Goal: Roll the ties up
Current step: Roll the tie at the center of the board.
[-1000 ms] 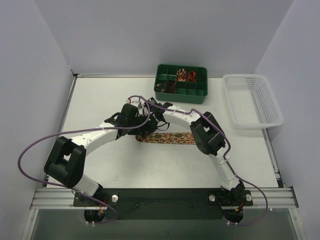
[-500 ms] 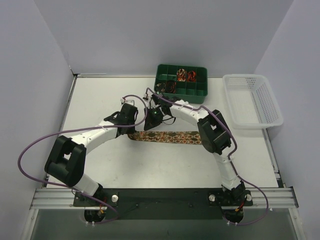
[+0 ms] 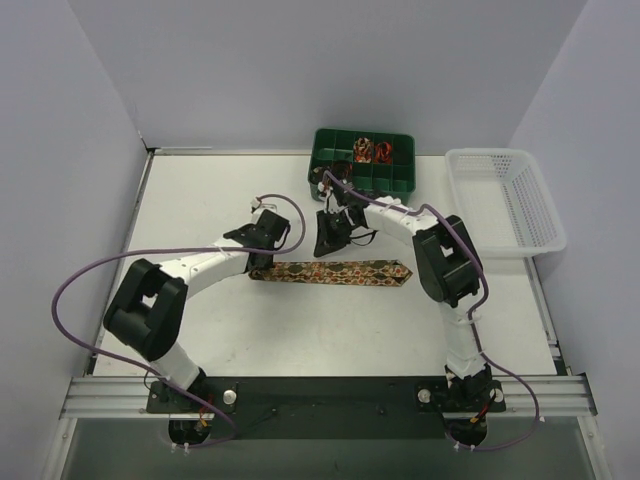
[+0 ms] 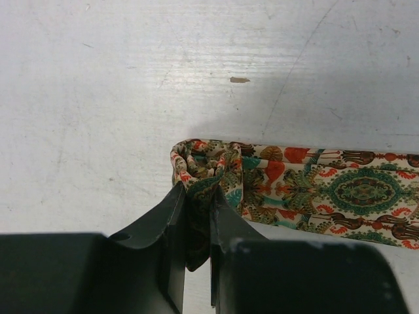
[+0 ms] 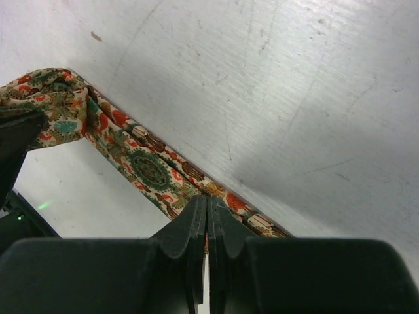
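One tie, brown-gold with red and green ornaments, lies stretched left to right across the middle of the table, pointed tip on the right. My left gripper is shut on its left end. In the left wrist view the folded end of the tie sits pinched between the left gripper fingers. My right gripper hangs just behind the strip's middle, shut and empty. In the right wrist view the right gripper has its tips over the far edge of the tie. Whether they touch it I cannot tell.
A green compartment tray stands at the back, with small coiled ties in some cells. A white mesh basket stands at the right edge. Purple cables loop beside the left arm.
The tie has been drawn out longer and flatter, its left end pulled further left. The right gripper has moved a little to the right. The left arm's elbow swung inward.
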